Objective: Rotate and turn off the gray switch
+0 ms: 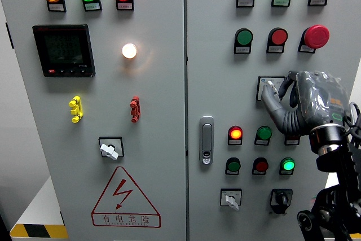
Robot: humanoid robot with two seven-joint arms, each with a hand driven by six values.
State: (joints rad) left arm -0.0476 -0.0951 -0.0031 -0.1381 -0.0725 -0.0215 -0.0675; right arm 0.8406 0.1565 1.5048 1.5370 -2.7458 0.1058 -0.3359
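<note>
The gray switch [266, 84] sits on a square plate in the right cabinet door, below the green and red push buttons. My right hand [277, 90] comes up from the lower right, wrapped in a clear cover. Its thumb [273, 101] presses the knob from below and its fingers [292, 83] curl over the right side, so the hand is shut on the switch. Most of the knob is hidden, and I cannot read its angle. My left arm does not show.
Two similar gray rotary switches sit elsewhere: one on the left door [109, 149] and one at the lower right [230, 198], beside a black selector [280, 198]. A red mushroom stop button [316, 36] lies just above my hand. The door handle [207, 139] stands to its left.
</note>
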